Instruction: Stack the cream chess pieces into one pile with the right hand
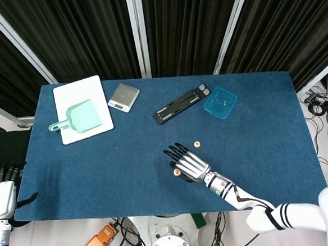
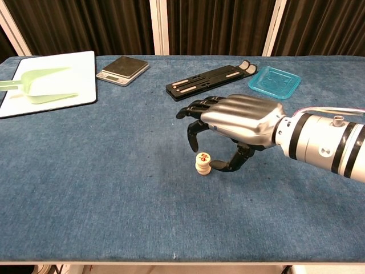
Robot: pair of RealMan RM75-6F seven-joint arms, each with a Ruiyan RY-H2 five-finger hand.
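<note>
From the head view, the right hand (image 1: 190,165) lies low over the blue table (image 1: 99,161), fingers fanned out; a pile of cream chess pieces (image 1: 177,171) sits at its thumb side, and one loose cream piece (image 1: 197,144) lies beside its little finger. From the chest view, the right hand (image 2: 239,123) arches over the pile (image 2: 202,164), thumb tip touching it, forefinger just above, other fingers spread.

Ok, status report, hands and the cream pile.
Right hand arched over the cream pile, thumb at its side, grip unclear. Left hand idle at table edge. One loose cream piece lies beyond. Nothing in the way.
</note>
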